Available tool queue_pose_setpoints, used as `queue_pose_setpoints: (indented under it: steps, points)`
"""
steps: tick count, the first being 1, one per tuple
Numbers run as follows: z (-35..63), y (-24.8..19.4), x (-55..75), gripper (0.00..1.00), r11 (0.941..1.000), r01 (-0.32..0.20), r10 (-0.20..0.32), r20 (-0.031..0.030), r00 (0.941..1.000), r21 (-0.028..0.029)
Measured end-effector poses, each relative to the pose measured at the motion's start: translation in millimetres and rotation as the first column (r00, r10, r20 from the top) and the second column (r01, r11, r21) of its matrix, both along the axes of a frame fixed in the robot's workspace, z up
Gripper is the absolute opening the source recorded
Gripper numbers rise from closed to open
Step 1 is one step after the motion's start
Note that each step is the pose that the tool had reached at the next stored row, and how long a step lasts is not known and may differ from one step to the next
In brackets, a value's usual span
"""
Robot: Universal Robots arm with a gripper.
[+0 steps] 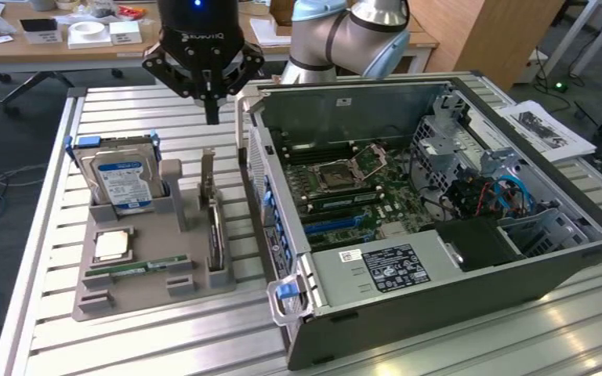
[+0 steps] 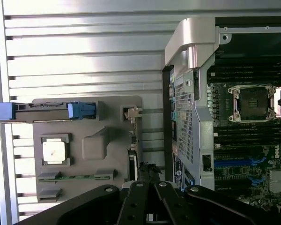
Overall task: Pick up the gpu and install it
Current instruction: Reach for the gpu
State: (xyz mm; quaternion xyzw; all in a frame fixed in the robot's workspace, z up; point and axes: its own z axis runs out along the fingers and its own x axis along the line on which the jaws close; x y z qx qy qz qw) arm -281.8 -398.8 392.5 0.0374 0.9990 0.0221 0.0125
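The gpu stands on its edge in a slot of the grey holder, its silver end bracket pointing up at the far end. My gripper hangs above the far end of that card, clear of it, with both fingers pressed together and nothing between them. In the wrist view the gpu appears as a thin strip along the holder's edge closest to the computer case, and my gripper sits directly over that strip.
On the holder also rest a silver hard drive with blue label, a processor chip and a narrow green memory stick. The open computer case with its motherboard lies at the exterior view's right. Papers lie beyond it.
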Motion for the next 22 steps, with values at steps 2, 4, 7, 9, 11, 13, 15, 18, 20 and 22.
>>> queue_pose_setpoints:
  steps: [2,4,7,9,11,13,15,18,20,22]
  points:
    - [0.0,0.0,0.0,0.11,1.0,0.0,0.0,0.0,1.0,0.0]
    - [0.0,0.0,0.0,0.11,1.0,0.0,0.0,0.0,1.0,0.0]
    - [0.0,0.0,-1.2,0.11,1.0,0.0,0.0,-0.0001,1.0,-0.0001]
    - [0.0,0.0,-2.3,0.11,1.0,0.0,0.0,-0.0001,1.0,-0.0001]
    - [-0.1,0.0,-4.1,0.11,1.0,0.0,0.0,0.0,1.0,-0.0001]
    - [0.0,0.0,-6.0,0.11,1.0,0.0,0.0,-0.0001,1.0,-0.0001]
    - [-0.1,0.0,-6.0,0.11,1.0,0.0,0.0,0.0,1.0,0.0]
    - [-0.1,0.0,-6.1,0.11,1.0,0.0,0.0,0.0,1.0,0.0]
    - [-0.1,-0.7,-6.2,0.11,1.0,0.0,0.0,0.0,1.0,0.0]
    - [0.0,-2.3,-6.1,0.11,1.0,0.0,0.0,-0.0001,1.0,-0.0001]
